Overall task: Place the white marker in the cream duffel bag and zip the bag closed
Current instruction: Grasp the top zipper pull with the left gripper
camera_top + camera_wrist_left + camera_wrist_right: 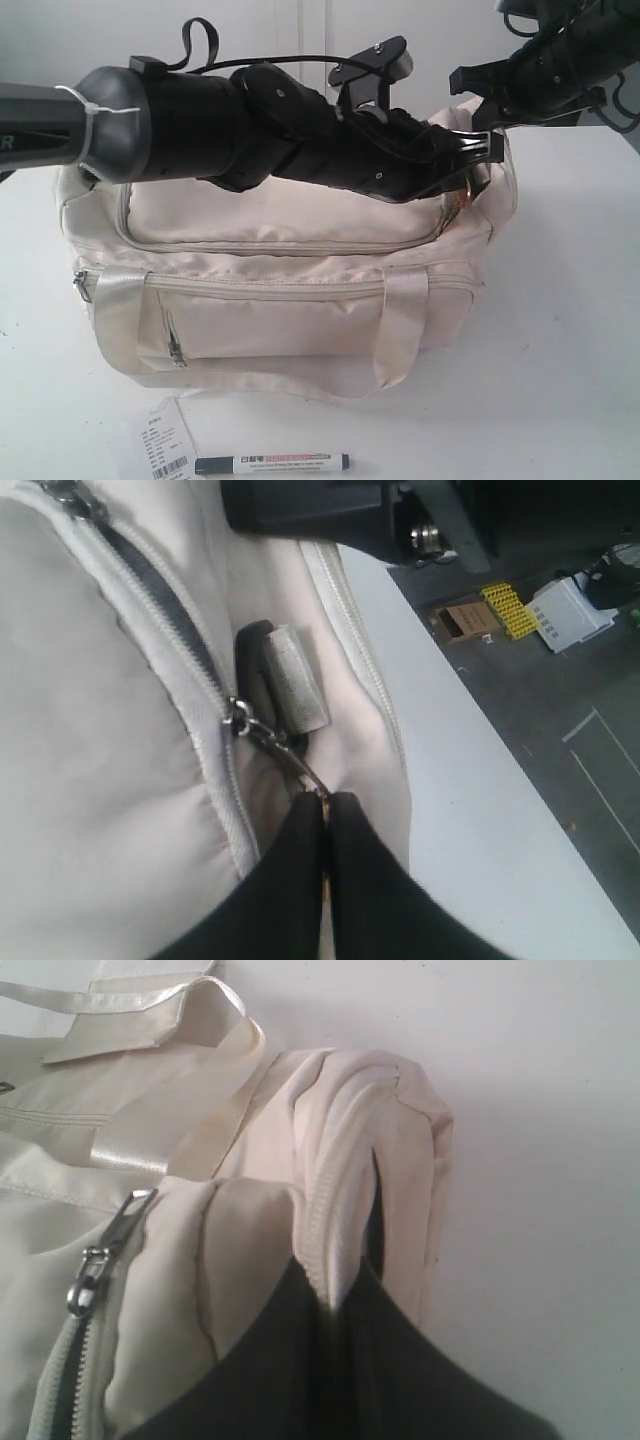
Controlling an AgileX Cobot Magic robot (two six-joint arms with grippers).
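The cream duffel bag (290, 290) stands in the middle of the white table. The white marker (272, 463) lies on the table in front of it, outside the bag, black cap to the left. My left arm reaches across the bag's top to its right end. There my left gripper (325, 802) is shut on the thin gold zipper pull, just past the slider (240, 720). My right gripper (345, 1295) is shut on a fold of the bag's end fabric beside the zipper tape. In the exterior view it sits at the bag's upper right corner (490, 125).
A white paper barcode tag (165, 448) lies next to the marker's cap end. The bag's shiny strap handle (405, 320) hangs over its front pocket. Beyond the table edge (470, 730) is grey floor with small boxes (565, 615).
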